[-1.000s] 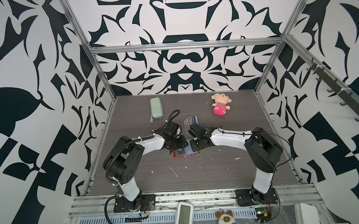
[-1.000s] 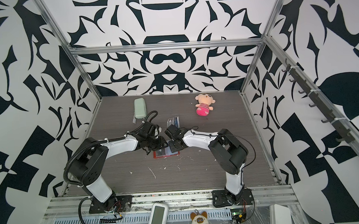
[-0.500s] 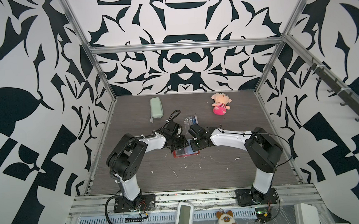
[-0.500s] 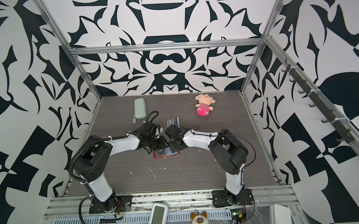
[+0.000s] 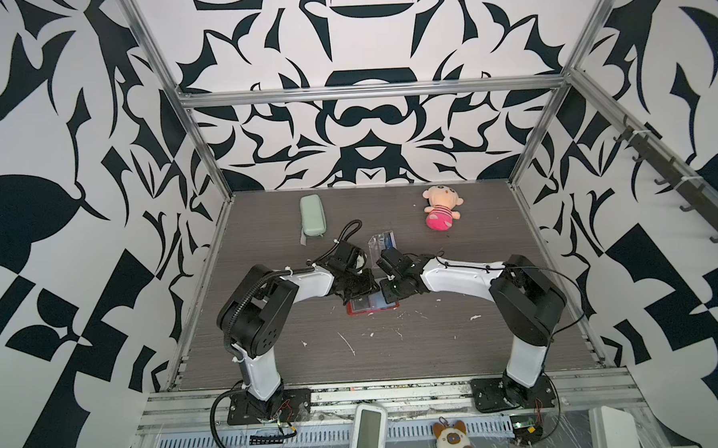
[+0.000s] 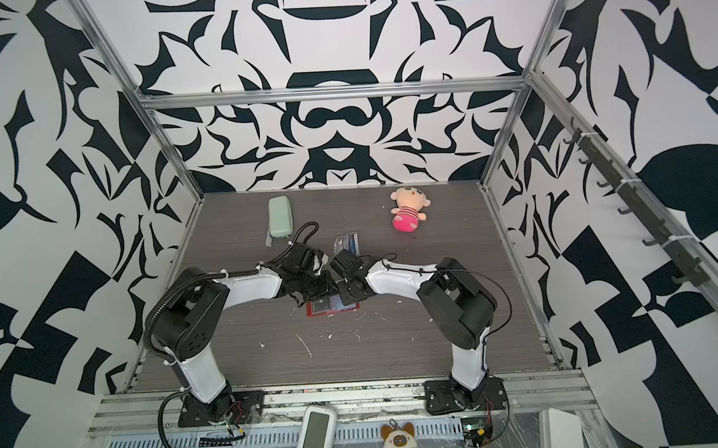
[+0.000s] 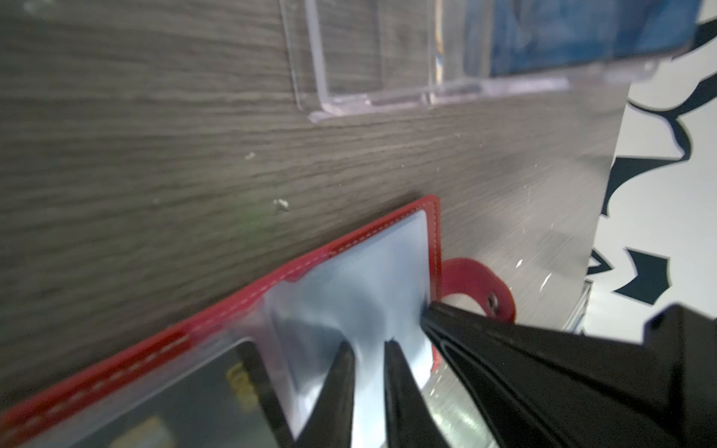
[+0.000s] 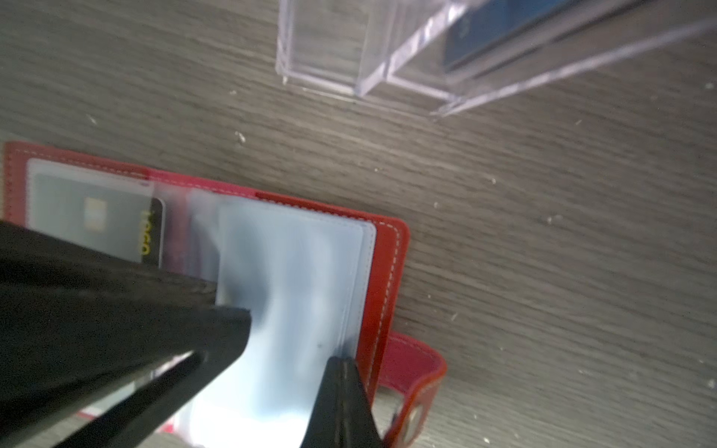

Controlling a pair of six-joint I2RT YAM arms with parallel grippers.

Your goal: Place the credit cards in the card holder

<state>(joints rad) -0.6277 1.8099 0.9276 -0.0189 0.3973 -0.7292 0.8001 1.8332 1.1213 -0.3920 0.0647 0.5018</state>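
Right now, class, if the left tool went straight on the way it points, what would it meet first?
Probably the clear sleeve page of the card holder, right before the left tool; depth unclear.

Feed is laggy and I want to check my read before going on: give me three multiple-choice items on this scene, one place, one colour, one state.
1. Where on the dark wood-grain table does the pale green zip-up case lie? A) back left B) front right corner C) dead centre
2. What colour is the card inside the clear acrylic box? A) yellow B) blue C) white
3. How is the red leather-like card holder? A) snapped shut B) standing on edge C) lying open, clear sleeves up
Key: 1 A, both top views show it in the back left part; 2 B, both wrist views show blue through the acrylic; 3 C, the wrist views show its sleeves spread and snap tab loose.
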